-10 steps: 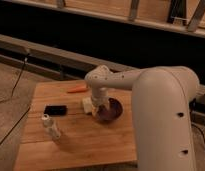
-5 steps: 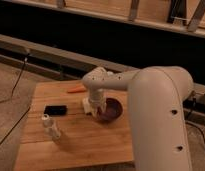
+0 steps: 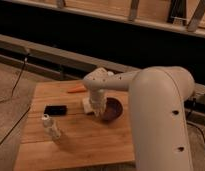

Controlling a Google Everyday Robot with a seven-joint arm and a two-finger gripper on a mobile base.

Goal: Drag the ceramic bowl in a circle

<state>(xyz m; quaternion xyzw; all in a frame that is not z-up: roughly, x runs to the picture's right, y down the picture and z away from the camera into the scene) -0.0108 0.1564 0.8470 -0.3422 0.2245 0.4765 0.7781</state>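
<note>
The ceramic bowl [image 3: 114, 111] is placed near the tabletop's [image 3: 71, 150] right edge, mid-depth. The gripper [image 3: 98, 111] is closed, apparently pinched on the bowl's left rim. If the circle is swept wide, the white block [image 3: 87, 106] just beside could be knocked, or the rim grip lost.

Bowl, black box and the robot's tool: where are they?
ceramic bowl [image 3: 115, 110], camera view, its glossy inside.
black device [image 3: 55, 109], camera view, its top face.
tool [image 3: 99, 113], camera view, its tip at the bowl's left rim.

tool [image 3: 99, 112] newly closed, at left rim of ceramic bowl [image 3: 115, 110]
</note>
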